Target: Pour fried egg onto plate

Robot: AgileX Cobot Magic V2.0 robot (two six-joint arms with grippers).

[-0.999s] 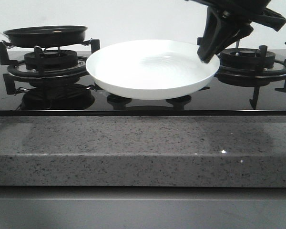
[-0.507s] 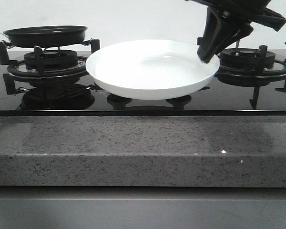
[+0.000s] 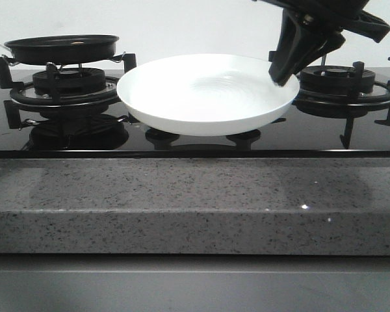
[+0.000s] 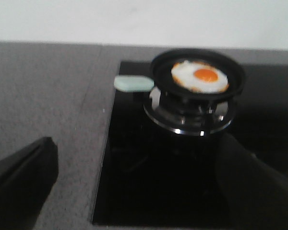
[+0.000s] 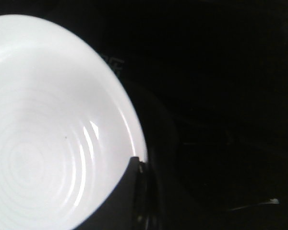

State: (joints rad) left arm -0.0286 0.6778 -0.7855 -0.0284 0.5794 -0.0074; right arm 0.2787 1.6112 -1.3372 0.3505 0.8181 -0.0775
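Front view shows the right gripper closed on the far right rim of the plate, which sits raised over the middle of the stove between the two burners. The left gripper is spread open and empty (only its two dark fingers show at the edge of its own wrist view), well back from the pan. The fried egg lies flat in that pan on the left burner, its yolk up.

The step in hand looks like holding the plate steady while the left arm goes for the pale handle. A firm, square grip on the handle matters, since the egg will slide once the pan tips.

The plate's left rim is close beside the pan, so the pan should rise before it swings over.
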